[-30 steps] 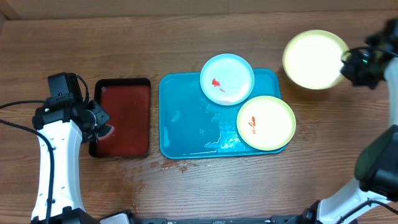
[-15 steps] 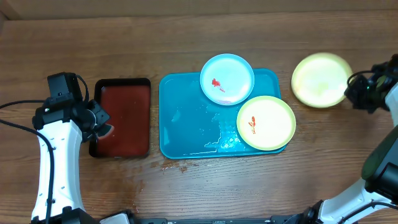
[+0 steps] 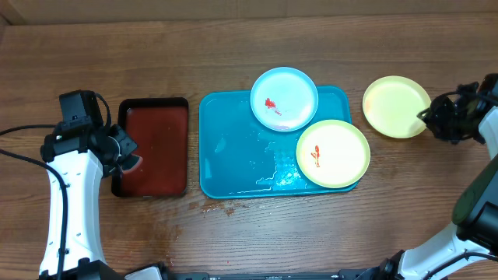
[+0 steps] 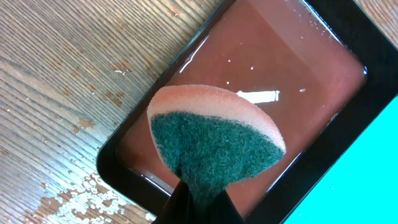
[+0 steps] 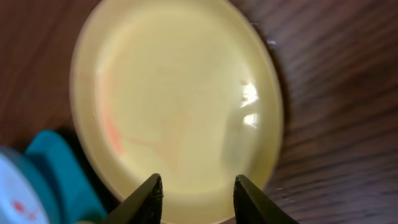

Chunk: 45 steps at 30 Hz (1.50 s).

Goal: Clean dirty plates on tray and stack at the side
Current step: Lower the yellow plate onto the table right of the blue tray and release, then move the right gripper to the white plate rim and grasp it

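The left hand (image 3: 127, 155) is nearest, at the left of the bench (image 3: 233, 39). It is clenched on a sponge (image 4: 214, 143): in the left wrist view its dark fingers (image 4: 186, 202) pinch the green scouring face from below, and the pale orange foam side arches over the top. The sponge hangs over a small black-rimmed tray (image 4: 357, 34) whose dark red bottom is covered with glossy liquid.

Just to the right of that small tray (image 3: 152, 101), apart from it, lies the big blue tray (image 3: 233, 148), with wet patches (image 3: 264, 167) across its floor. At its near right corner sits a yellow-green plate (image 3: 333, 154) with a red sauce smear (image 3: 317, 153) on its pale centre. Beyond it and touching its rim, the light blue plate (image 3: 285, 97) overlaps the tray's far edge and carries its own red smear (image 3: 271, 103).

To the right of the tray, on bare wood, lies the third plate (image 3: 395, 106), yellow-green and free of red blobs. The right wrist view shows only faint orange traces (image 5: 112, 130) on it. The right hand (image 3: 433, 118) is at that plate's right rim. Its two fingers (image 5: 146, 199) are spread, released, with the plate (image 5: 177, 106) filling the view past them. That picture is blurred, so I cannot tell whether the fingertips touch the rim. A corner of the blue tray (image 5: 53, 162) and the light blue plate's edge (image 5: 12, 196) show at lower left.
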{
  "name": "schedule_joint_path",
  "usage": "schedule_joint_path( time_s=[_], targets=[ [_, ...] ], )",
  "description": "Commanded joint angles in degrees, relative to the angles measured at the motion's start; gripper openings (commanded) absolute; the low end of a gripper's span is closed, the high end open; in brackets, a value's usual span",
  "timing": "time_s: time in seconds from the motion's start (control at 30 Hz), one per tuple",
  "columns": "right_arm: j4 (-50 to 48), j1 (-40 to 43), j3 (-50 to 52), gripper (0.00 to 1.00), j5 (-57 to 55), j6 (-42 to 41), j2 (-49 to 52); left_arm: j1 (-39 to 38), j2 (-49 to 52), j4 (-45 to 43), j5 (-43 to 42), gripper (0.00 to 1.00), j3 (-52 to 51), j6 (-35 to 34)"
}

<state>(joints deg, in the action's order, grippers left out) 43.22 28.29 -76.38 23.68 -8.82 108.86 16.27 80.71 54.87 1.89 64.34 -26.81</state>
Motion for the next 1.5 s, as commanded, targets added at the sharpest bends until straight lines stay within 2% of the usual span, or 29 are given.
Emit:
schedule_joint_path(
  time_s=[0.0,0.13,0.23,0.3,0.4,0.6,0.73,0.83,1.2,1.3,1.47],
  targets=[
    [1.53,-2.93,-7.23,0.41,7.98,2.01,-1.46,0.31,0.28,-0.26,-0.48,0.04,0.52,0.44],
    [3.15,-9.22,-11.85,0.45,7.96,4.44,-1.46,0.31,0.28,-0.33,-0.48,0.04,0.52,0.44],
    [0.68,-15.78,-12.13,0.52,5.70,6.36,-1.42,0.31,0.28,-0.26,-0.79,0.04,0.52,0.46],
    [-1.42,-19.74,-11.96,0.52,0.96,6.38,-1.25,0.31,0.28,-0.28,-1.53,0.04,0.52,0.46],
    [-4.50,-26.45,-11.96,0.52,-6.14,10.62,-0.37,0.31,0.28,-0.28,-1.55,0.04,0.52,0.46],
    [-10.21,-34.60,-11.96,0.53,-13.03,16.85,4.70,0.31,0.28,-0.44,-1.55,0.04,0.52,0.46],
    [-13.03,-35.89,-11.96,0.53,-13.99,17.49,8.28,0.31,0.28,-0.48,-1.55,0.04,0.52,0.46],
    [-13.46,-36.06,-11.96,0.52,-10.54,18.97,10.67,0.31,0.28,-0.61,-1.55,0.04,0.52,0.46],
    [-14.53,-37.38,-11.93,0.51,-8.09,22.40,11.65,0.31,0.28,-1.16,-1.55,0.04,0.52,0.46],
    [-14.60,-37.70,-11.76,0.45,-7.72,22.82,12.09,0.31,0.28,-1.20,-1.55,0.04,0.52,0.46],
    [-15.34,-37.73,-11.76,0.46,-7.50,22.80,13.27,0.31,0.28,-1.18,-1.55,0.04,0.52,0.46]
  ],
)
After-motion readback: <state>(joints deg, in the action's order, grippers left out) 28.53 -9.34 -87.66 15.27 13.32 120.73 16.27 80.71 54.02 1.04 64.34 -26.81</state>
